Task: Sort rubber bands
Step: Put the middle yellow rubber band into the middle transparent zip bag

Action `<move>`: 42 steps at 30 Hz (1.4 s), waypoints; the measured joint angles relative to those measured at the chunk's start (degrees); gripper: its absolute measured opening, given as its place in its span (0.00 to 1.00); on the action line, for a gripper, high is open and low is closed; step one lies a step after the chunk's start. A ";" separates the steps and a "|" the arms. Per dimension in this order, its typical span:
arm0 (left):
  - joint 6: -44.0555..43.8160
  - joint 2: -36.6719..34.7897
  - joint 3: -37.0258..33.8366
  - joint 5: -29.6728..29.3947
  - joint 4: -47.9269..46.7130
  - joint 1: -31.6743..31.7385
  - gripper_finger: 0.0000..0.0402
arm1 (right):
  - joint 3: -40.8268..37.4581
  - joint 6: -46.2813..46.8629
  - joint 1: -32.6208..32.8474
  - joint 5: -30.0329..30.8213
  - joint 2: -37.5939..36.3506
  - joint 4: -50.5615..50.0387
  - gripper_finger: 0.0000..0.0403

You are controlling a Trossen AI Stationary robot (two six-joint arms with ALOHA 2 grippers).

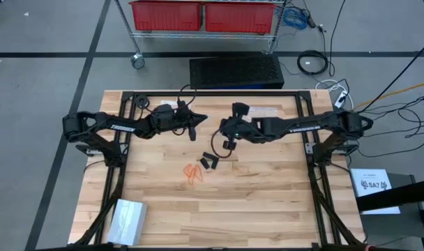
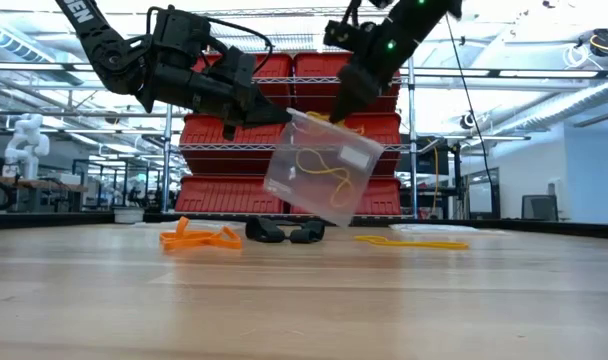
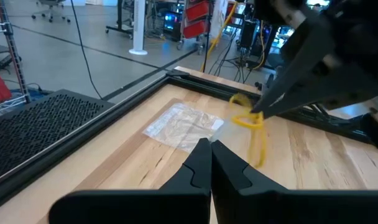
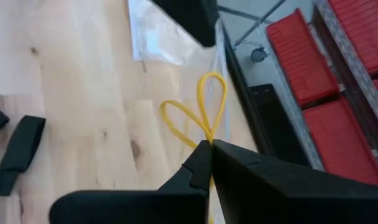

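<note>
A clear plastic bag (image 2: 329, 190) hangs in the air over the table's middle, with my left gripper (image 2: 284, 118) shut on its upper corner. Beside it my right gripper (image 2: 342, 108) is shut on pale yellow rubber bands (image 4: 198, 112). In the low view they show through the bag. In the left wrist view they (image 3: 251, 121) hang just beside it, and I cannot tell whether they are inside. Orange bands (image 1: 193, 172) and black bands (image 1: 210, 162) lie flat on the wood below. More yellow bands (image 2: 414, 241) lie farther right. My left gripper pinches the bag's upper corner (image 3: 195, 138) between its two fingers, coming nearly level from the table's left. The bag hangs tilted below the fingertips, clear of the table. My right gripper pinches the yellow bands at the gathered end of their loops (image 4: 207, 138), slanting down from the table's right. The loops (image 2: 324, 165) hang slack below the fingers, clear of the table.
Another clear bag (image 1: 128, 219) lies at the table's far edge, left of the middle, and one more (image 2: 434, 229) lies flat by the loose yellow bands. A black frame (image 1: 219, 94) runs around the table. Red bins (image 1: 205, 15) on a wire cart stand beyond the far edge.
</note>
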 joint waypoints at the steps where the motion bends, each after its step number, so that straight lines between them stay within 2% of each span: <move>1: 0.00 0.00 0.00 0.15 0.00 0.00 0.00 | 0.00 0.12 -0.37 -1.00 0.23 0.20 0.00; 10: 0.43 0.00 0.00 3.01 -0.07 -0.02 0.00 | 0.00 0.32 -3.54 -7.62 0.02 1.01 0.00; 16: 0.60 0.00 0.00 4.30 -0.03 0.00 0.00 | 0.00 3.96 -6.27 -17.64 0.02 0.96 0.00; 19: 0.61 0.00 0.00 5.23 -0.04 -0.02 0.00 | 0.00 5.93 -7.55 -20.79 0.02 0.96 0.00; 25: 0.42 0.00 0.00 6.38 -0.23 -0.02 0.00 | 0.51 5.30 -7.90 -21.19 -0.43 0.04 0.12; 32: 0.28 0.03 0.00 6.56 -1.65 -0.02 0.00 | 6.85 4.64 -7.88 -22.89 -0.46 -7.85 0.29; 36: 0.30 0.04 0.00 7.40 -1.90 -0.02 0.00 | 9.97 3.51 -8.20 -25.56 -0.48 -11.55 0.32; 42: 0.48 0.04 0.00 7.67 -1.90 -0.38 0.00 | 10.54 4.13 -9.70 -31.59 -0.48 -14.78 0.31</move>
